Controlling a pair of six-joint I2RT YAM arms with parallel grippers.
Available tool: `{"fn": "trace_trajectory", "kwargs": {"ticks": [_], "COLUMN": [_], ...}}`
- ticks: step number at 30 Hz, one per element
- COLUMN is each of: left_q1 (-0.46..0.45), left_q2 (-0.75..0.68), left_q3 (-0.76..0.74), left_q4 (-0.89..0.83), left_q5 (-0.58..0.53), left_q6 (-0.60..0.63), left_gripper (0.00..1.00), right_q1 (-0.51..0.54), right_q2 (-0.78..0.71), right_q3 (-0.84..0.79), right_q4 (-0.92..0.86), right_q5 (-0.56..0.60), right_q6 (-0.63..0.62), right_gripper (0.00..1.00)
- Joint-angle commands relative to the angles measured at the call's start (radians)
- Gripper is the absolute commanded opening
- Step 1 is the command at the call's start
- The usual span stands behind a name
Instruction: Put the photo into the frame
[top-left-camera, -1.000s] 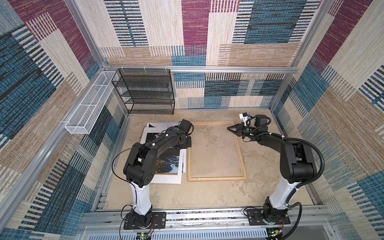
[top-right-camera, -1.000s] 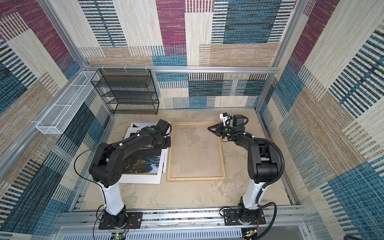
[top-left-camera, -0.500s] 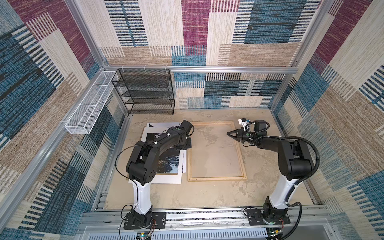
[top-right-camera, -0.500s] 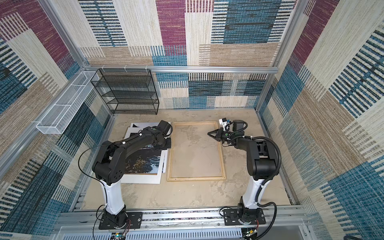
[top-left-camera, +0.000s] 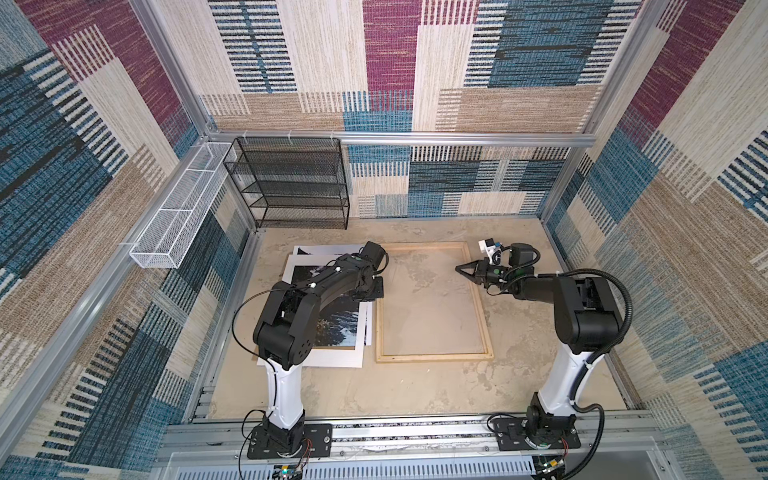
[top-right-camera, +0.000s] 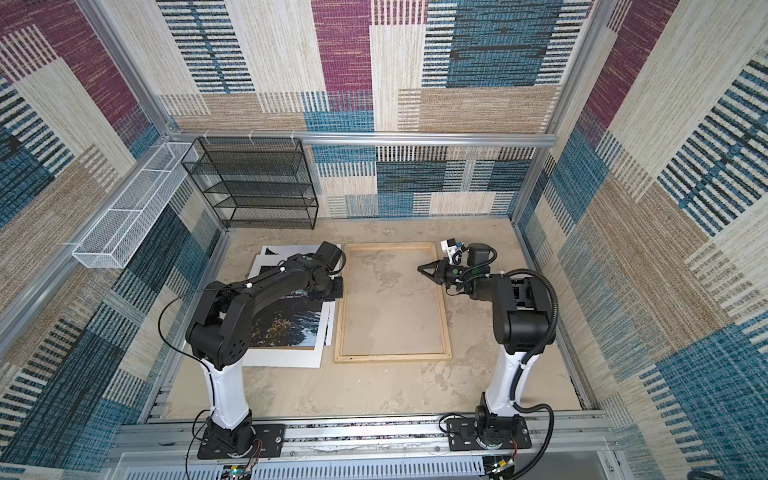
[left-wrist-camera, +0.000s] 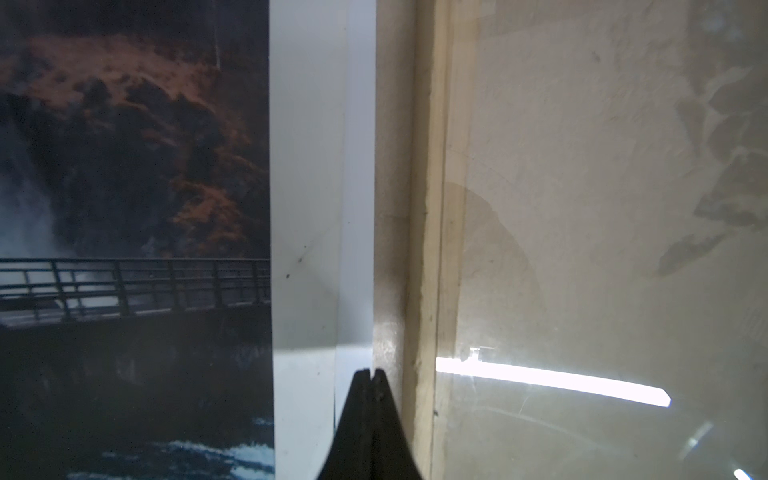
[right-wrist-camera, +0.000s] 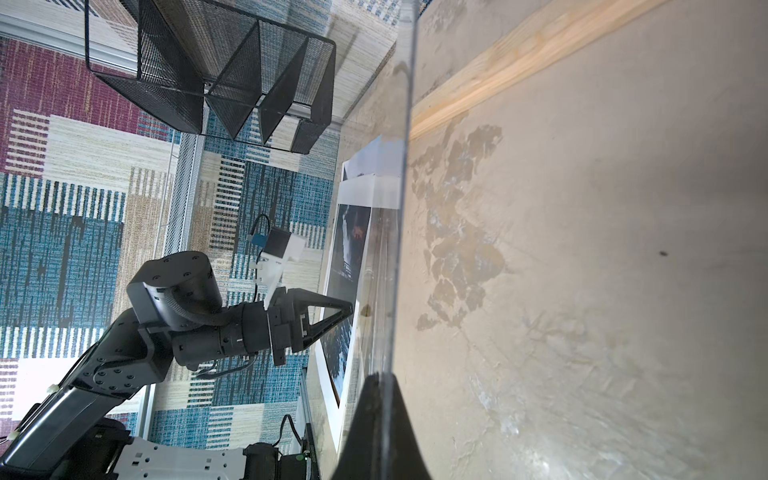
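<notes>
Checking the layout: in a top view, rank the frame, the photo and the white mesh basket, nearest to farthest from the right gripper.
1. The frame: right rail under the right gripper, jaws shut on the clear pane.
2. The photo: left of the frame.
3. The white mesh basket: left wall.

The desk (top-left-camera: 415, 386) is a beige, mottled surface, seen whole in both top views. The frame (top-left-camera: 434, 356) lies flat at picture centre, with desk surface visible inside it. Just left of it lies a stack of sheets: a white mat (top-left-camera: 340, 358) over the photo (top-left-camera: 336, 328). A black mesh rack (top-left-camera: 291, 183) stands at the upper left, against the back wall.
</notes>
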Motion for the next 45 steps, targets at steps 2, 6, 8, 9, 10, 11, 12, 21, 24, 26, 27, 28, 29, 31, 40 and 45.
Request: {"fn": "trace_trajectory", "kwargs": {"ticks": [2,6,8,9,10,11,12,21,24,26,27,28,29,31,40,45], "left_q1": [-0.001,-0.002,-0.001,0.000,-0.002,-0.001,-0.001,-0.001,-0.001,-0.001,-0.001,-0.001,-0.001,-0.001,0.000,0.010], "left_q2": [-0.003,-0.002,-0.002,-0.001,-0.001,-0.001,-0.001,0.001,0.001,0.001,0.001,0.001,0.001,0.002,-0.020,-0.061], "left_q3": [-0.003,-0.005,-0.003,-0.003,-0.003,-0.003,-0.003,0.002,0.002,0.002,0.002,0.002,0.002,0.002,0.001,0.003], "left_q4": [-0.005,-0.005,-0.005,-0.005,-0.005,-0.004,-0.005,-0.006,-0.005,-0.007,-0.006,-0.006,-0.007,-0.006,-0.016,-0.018], "left_q5": [0.015,0.019,0.022,0.025,0.027,0.027,0.027,0.031,0.033,0.033,0.032,0.033,0.033,0.033,0.003,-0.033], "left_q6": [-0.008,-0.006,-0.005,-0.003,-0.002,-0.001,0.000,0.000,0.000,0.001,0.002,0.002,0.003,0.001,0.002,0.009], "left_gripper": [0.00,0.00,0.00,0.00,0.00,0.00,0.00,0.00,0.00,0.00,0.00,0.00,0.00,0.00,0.00,0.00], "right_q1": [-0.005,-0.011,-0.014,-0.016,-0.017,-0.018,-0.021,-0.027,-0.027,-0.027,-0.027,-0.027,-0.027,-0.027,-0.033,-0.033], "right_q2": [0.010,0.018,0.020,0.023,0.022,0.024,0.025,0.032,0.038,0.044,0.046,0.050,0.053,0.061,0.009,-0.090], "right_q3": [0.007,0.004,0.003,0.002,0.002,0.002,0.002,-0.006,-0.008,-0.010,-0.011,-0.013,-0.013,-0.014,-0.034,-0.013], "right_q4": [0.064,0.073,0.080,0.082,0.083,0.084,0.084,0.096,0.107,0.115,0.125,0.133,0.140,0.160,0.302,0.253], "right_q5": [-0.027,-0.025,-0.025,-0.024,-0.023,-0.023,-0.022,-0.023,-0.025,-0.027,-0.031,-0.034,-0.037,-0.047,-0.114,-0.095], "right_q6": [0.014,0.017,0.020,0.021,0.022,0.022,0.022,0.026,0.032,0.038,0.046,0.052,0.058,0.076,0.232,0.246], "right_gripper": [0.00,0.00,0.00,0.00,0.00,0.00,0.00,0.00,0.00,0.00,0.00,0.00,0.00,0.00,0.00,0.00]}}
